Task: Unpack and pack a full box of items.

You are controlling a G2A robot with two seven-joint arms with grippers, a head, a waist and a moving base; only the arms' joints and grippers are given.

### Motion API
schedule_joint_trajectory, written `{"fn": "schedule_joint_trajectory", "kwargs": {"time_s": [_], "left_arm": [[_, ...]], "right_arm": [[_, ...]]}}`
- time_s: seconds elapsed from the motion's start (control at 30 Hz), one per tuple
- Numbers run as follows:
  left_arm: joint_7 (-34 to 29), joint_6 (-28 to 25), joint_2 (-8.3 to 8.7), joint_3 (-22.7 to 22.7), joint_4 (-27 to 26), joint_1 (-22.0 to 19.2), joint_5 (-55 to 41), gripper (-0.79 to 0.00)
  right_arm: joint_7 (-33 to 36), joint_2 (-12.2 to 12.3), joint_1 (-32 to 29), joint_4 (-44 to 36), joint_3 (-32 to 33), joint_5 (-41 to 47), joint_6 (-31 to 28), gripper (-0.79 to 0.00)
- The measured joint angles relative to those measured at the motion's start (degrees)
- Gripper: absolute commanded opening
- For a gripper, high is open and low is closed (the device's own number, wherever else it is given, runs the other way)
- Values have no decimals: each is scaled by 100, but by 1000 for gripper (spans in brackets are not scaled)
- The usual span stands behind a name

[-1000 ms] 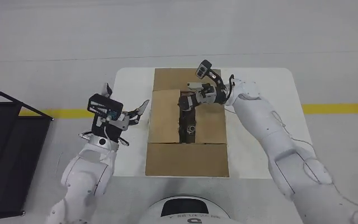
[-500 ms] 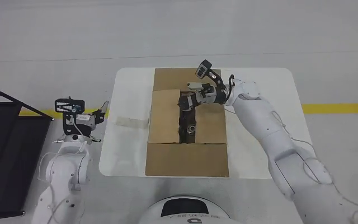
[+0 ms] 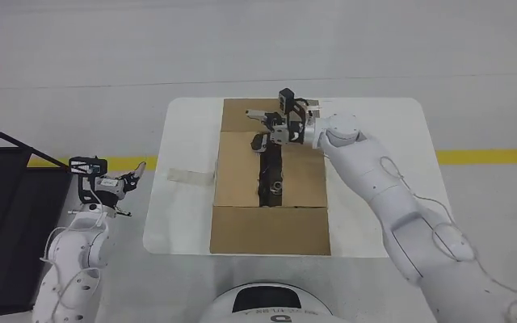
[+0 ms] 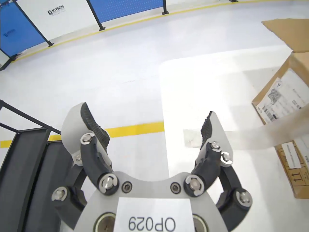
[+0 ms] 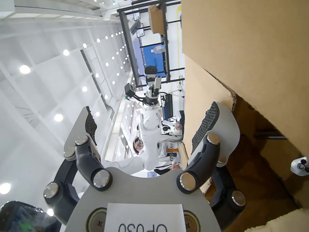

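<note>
The cardboard box [image 3: 271, 230] stands at the middle of the white table [image 3: 371, 161]. Its near and far flaps are folded outward, its left and right flaps inward, and all lie roughly level. The left and right flaps leave a narrow slot between them, where dark items [image 3: 273, 182] show, one with a small metallic round part. The brown board is plain on top, and the left side wall carries white printed labels [image 4: 280, 97]. A pale strip [image 3: 187, 174] lies on the table just left of the box. The right gripper [image 3: 257, 129] hangs over the far end of the slot with its fingers spread wide and nothing between them. In the right wrist view the right gripper [image 5: 152, 109] has one finger [image 5: 210, 121] close by the flap edge; contact cannot be determined. The left gripper [image 3: 133, 174] hangs off the left edge of the table, above the floor, well apart from the box, its fingers likewise spread wide and holding nothing [image 4: 147, 119]. A black rack [image 3: 24, 202] stands on the floor further left.
</note>
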Motion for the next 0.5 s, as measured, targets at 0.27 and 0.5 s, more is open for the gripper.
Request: {"fn": "schedule_joint_trajectory", "kwargs": {"time_s": [0.27,0.5], "left_arm": [[271,-315,6,173,241,-143,192,0],[731,-384,8,364,262,43,756,0]], "right_arm": [[76,-117,135,-255,-166,-153,169,0],[94,40,-43,-594,84,-524,-112,0]]}}
